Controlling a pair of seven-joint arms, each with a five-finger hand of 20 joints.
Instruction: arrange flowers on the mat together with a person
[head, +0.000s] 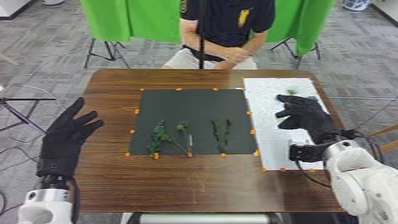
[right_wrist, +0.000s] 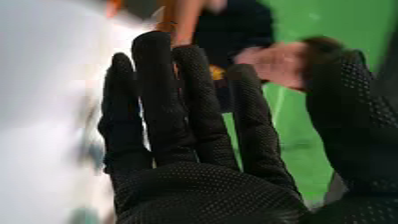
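The left hand (head: 64, 141) and right hand (head: 308, 116) have fingers (right_wrist: 162, 95) extended.

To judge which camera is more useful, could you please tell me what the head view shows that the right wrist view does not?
From the head view: the left hand, the leafy stems on the dark mat, the right hand's back. From the right wrist view: its palm, close up. In both: the right hand, green cloth, white mat.
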